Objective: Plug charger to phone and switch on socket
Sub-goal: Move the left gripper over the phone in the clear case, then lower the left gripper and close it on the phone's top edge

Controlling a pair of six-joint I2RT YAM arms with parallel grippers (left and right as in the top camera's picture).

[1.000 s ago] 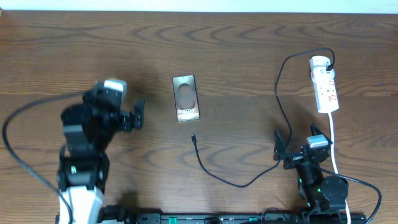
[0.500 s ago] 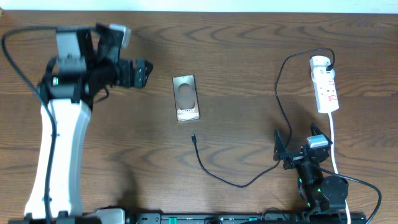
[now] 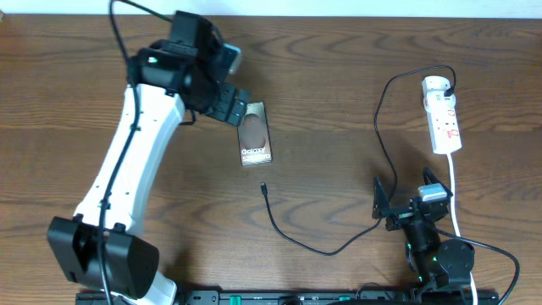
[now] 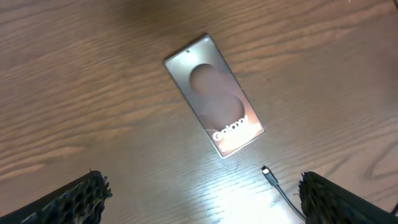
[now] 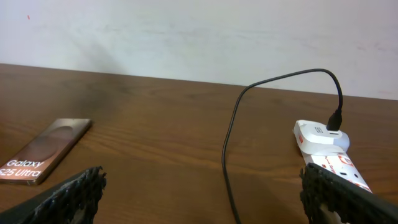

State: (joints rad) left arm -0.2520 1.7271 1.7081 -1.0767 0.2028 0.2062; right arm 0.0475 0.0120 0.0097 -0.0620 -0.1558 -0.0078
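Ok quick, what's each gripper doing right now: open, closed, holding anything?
Left gripper: open, holding nothing, hovering above the phone.
Right gripper: open, holding nothing.

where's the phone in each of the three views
Overhead: the phone lies left of centre, in the upper half.
Left wrist: the phone is near the centre, tilted, with its lettered end to the lower right.
Right wrist: the phone is at the lower left edge, lettering nearest the camera.
Shared landmark: the charger, whose thin black cable shows in all three views.
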